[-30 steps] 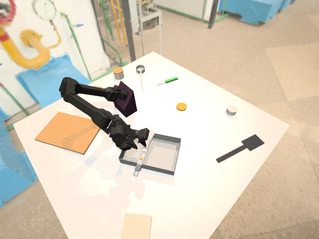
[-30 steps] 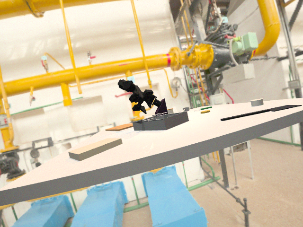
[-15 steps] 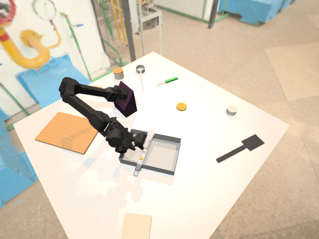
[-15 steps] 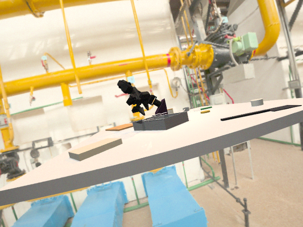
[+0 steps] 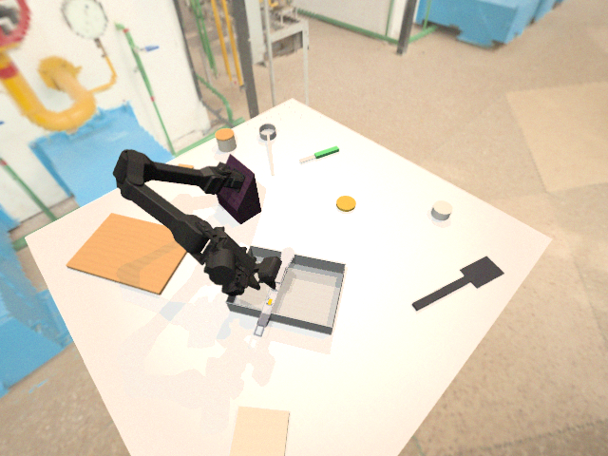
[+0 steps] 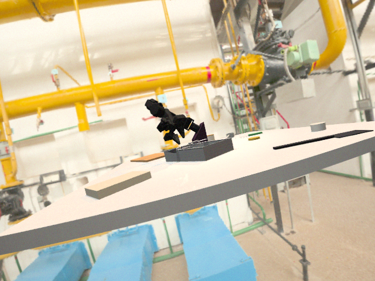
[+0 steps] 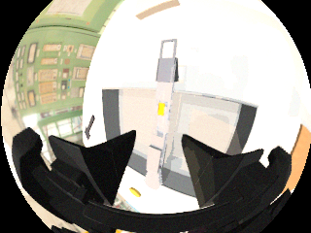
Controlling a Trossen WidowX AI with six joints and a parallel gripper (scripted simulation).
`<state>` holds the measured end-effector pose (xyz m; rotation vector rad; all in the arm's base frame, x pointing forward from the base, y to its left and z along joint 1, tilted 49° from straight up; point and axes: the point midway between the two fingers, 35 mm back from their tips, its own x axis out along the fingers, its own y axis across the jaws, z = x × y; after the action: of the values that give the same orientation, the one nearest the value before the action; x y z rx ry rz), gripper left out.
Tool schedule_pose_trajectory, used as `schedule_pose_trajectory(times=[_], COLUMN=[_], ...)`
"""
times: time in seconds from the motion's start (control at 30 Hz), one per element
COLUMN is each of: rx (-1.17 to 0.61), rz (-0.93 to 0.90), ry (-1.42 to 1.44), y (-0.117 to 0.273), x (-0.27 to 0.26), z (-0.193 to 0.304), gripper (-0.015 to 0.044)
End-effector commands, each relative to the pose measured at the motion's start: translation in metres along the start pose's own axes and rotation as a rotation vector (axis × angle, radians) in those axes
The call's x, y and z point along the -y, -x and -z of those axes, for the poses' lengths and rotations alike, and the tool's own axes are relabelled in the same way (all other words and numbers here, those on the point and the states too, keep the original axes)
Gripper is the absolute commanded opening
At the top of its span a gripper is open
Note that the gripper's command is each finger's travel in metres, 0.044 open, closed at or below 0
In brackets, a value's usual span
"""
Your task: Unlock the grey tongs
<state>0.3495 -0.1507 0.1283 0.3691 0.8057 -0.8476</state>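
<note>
The grey tongs (image 5: 264,315) (image 7: 167,70) lie closed across the roasting tin (image 5: 304,322) (image 6: 189,154) (image 7: 112,116). They have a yellow mark midway, a dark block and wire loop beyond the tin's near wall, and a pale rounded end over its far wall. My gripper (image 5: 265,286) (image 6: 181,140) (image 7: 158,136) is open and empty above the tin. In the wrist view its two fingers stand either side of the tongs' line, not touching them. The orange wooden board (image 5: 127,250) (image 6: 148,157) (image 7: 298,162) lies flat left of the tin in the top view.
A dark purple wedge (image 5: 240,196) (image 6: 202,133) stands behind the tin, near the arm. A black spatula (image 5: 439,293) (image 6: 317,140) lies to the right. A yellow disc (image 5: 345,202) (image 6: 254,138) lies behind the tin. A pale block (image 5: 259,431) (image 6: 118,182) lies at the front.
</note>
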Motion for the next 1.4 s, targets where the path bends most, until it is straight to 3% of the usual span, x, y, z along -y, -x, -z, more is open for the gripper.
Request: schedule_pose_trajectory(times=[0.0, 1.37], rx=[-0.003, -0.001], rz=[0.0, 0.0], ry=[0.003, 0.004], y=[-0.008, -0.071], x=[0.0, 0.002], z=[0.0, 0.0], gripper=[0.026, 0.026])
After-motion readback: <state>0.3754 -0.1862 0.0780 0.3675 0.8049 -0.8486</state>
